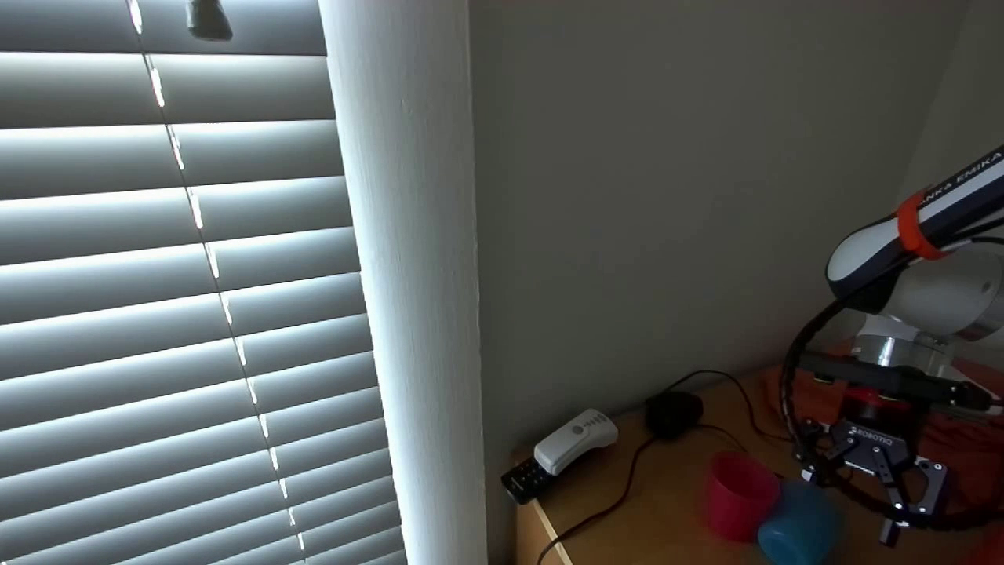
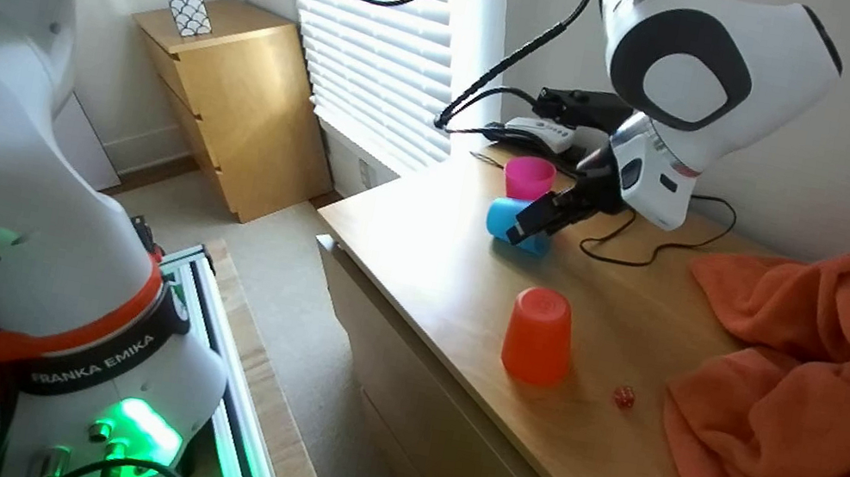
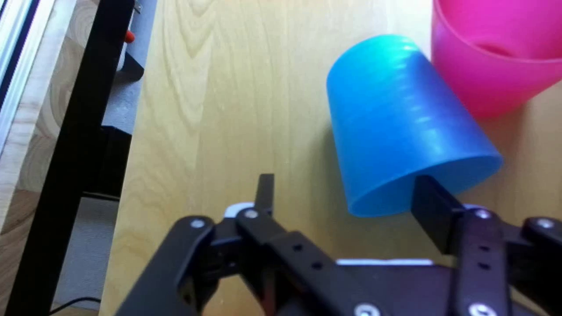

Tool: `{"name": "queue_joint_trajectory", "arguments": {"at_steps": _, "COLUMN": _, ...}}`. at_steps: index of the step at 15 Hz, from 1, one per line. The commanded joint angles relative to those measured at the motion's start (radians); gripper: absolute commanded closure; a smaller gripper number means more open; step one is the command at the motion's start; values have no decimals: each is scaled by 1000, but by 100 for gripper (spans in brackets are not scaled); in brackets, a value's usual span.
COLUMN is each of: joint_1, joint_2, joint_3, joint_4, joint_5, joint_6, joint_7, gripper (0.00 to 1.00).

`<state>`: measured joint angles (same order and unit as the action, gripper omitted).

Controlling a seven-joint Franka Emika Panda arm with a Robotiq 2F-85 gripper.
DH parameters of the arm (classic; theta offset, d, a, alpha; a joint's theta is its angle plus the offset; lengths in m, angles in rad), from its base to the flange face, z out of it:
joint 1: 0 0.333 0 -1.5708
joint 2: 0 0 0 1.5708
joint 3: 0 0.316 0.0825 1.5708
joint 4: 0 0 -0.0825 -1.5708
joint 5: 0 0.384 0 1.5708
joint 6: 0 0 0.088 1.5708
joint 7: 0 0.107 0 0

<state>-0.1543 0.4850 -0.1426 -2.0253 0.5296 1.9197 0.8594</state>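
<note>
Claw [image 3: 345,186] gapes near sideways blue cup [image 3: 395,118]; pink cup [image 3: 489,83] crowds the blue one.

Wears a smooth white shell [image 2: 59,183], with an orange band [image 2: 21,348] around the base [image 2: 195,377] above a black collar [image 2: 92,368] lettered FRANKA EMIKA in white and, lower, a bright green light [image 2: 152,422]. Carries a dark rounded ring [image 2: 688,33] around a pale panel [image 2: 683,87], an orange strap [image 1: 914,227] and a thick black cable [image 1: 791,369]. Ends in a black gripper [image 1: 849,504] marked ROBOTIQ, with rounded links [image 3: 483,281] and silvery screws [image 3: 197,224].
</note>
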Motion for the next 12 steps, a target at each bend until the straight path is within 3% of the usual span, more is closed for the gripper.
{"name": "queue_joint_trajectory", "arguments": {"at_steps": 1, "joint_1": -26, "joint_2": 38, "joint_3": 3, "joint_4": 54, "joint_5": 63, "joint_6": -78, "joint_7": 8, "gripper": 50}}
{"name": "queue_joint_trajectory", "arguments": {"at_steps": 7, "joint_1": -1, "joint_2": 9, "joint_3": -27, "joint_4": 36, "joint_5": 52, "joint_6": -45, "joint_7": 74, "gripper": 96}}
{"name": "queue_joint_trajectory", "arguments": {"at_steps": 12, "joint_1": 28, "joint_2": -39, "joint_3": -29, "joint_4": 0, "joint_5": 7, "joint_6": -24, "joint_7": 95, "gripper": 99}}
